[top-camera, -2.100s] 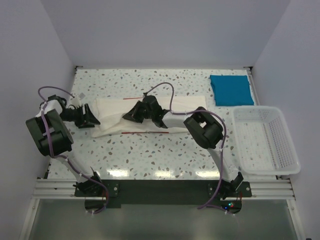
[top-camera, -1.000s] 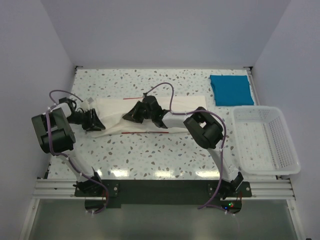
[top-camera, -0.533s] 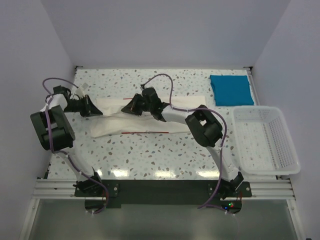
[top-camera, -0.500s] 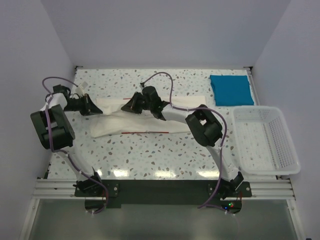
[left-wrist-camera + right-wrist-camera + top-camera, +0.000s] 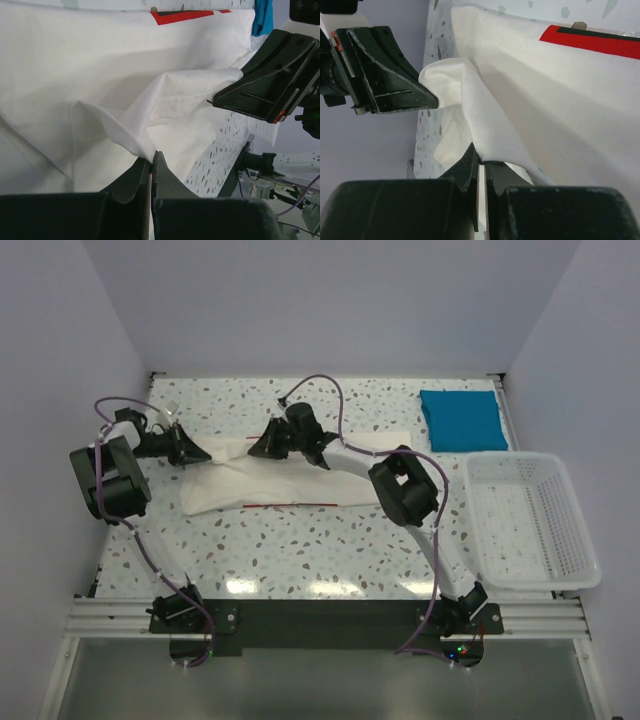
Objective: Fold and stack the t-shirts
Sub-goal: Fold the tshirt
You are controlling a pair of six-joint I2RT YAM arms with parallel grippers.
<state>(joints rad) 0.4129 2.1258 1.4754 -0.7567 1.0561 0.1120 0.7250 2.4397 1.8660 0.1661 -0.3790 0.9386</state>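
The cream-white t-shirt [image 5: 300,478] lies as a long folded band across the middle of the table, a thin red line along its near edge. My left gripper [image 5: 203,453] is shut on a pinch of its left end, clear in the left wrist view [image 5: 151,159]. My right gripper [image 5: 256,449] is shut on a raised fold of the same shirt [image 5: 481,160]. The two grippers face each other a short way apart. The red panel [image 5: 600,43] peeks out at the far edge. The teal-blue t-shirt [image 5: 462,420] lies folded at the back right.
A white lattice basket [image 5: 573,570] stands at the right edge of the speckled table [image 5: 320,550]. Walls close in the left, back and right sides. The right arm's cable arches over the shirt's far side.
The left gripper has closed on the shirt's left end. Both grippers have moved toward the far side, drawing the pinched cloth back with them.
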